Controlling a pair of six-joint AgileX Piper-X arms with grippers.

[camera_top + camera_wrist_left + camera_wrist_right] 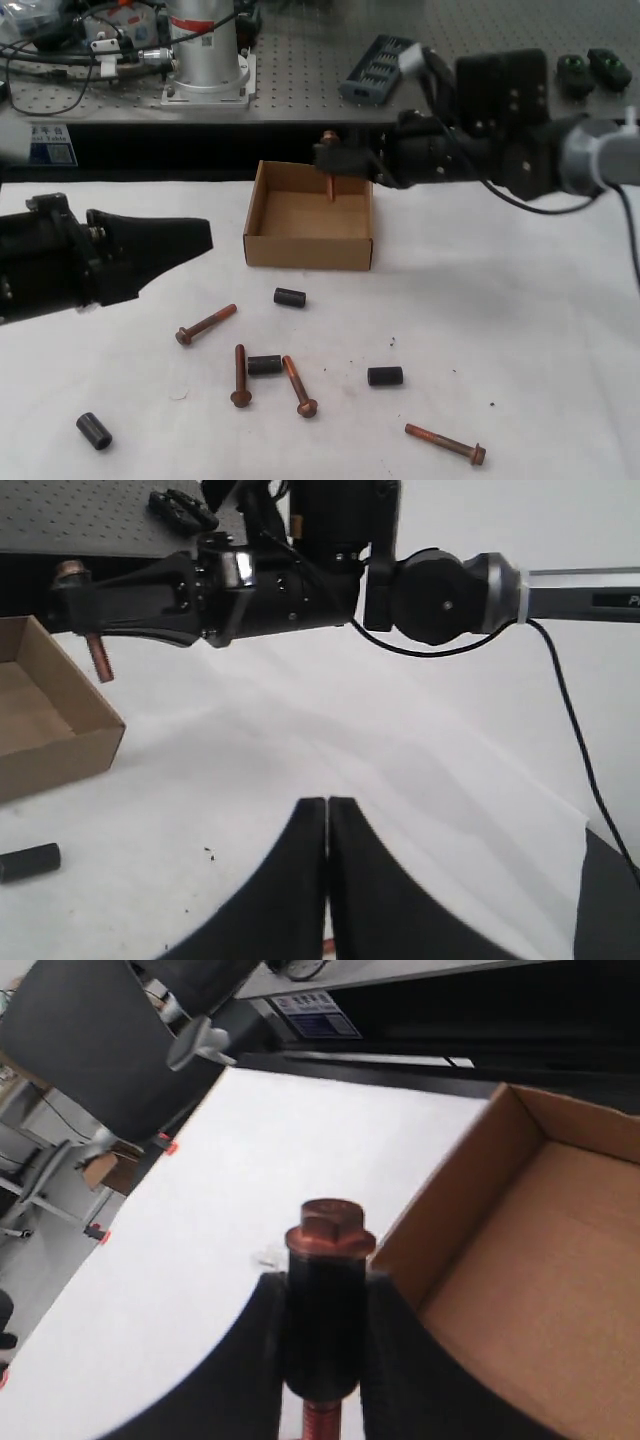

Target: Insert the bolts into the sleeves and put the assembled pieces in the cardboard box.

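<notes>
Nearest on the counter (520, 330) lay a bolt (446, 444), long axis across and head to the right. Well to its left sat a sleeve (94, 431). Behind them a second bolt (240, 376) and a third bolt (300, 386) ran near to far, heads toward the camera. A second sleeve (265, 365) lay between their shanks and a third sleeve (385, 377) off to the right. A fourth bolt (206, 325) slanted farther back, head at its left end, and a fourth sleeve (290, 297) lay just before the box (308, 250).

The left claw (205, 235) hung at the left above the counter, clenched on nothing, its fingers (300, 880) pressed flat together, well apart from every loose piece.

Beyond, over the far side of the open box, the right claw (335, 158) was grasping the held sleeve (322, 1330) with the held bolt (331, 187) through it. That bolt stood upright, head above the fingers, shank pointing down toward the box. The fingers covered most of the held sleeve, and the shank's tip was cut off at the right wrist view's edge.
</notes>
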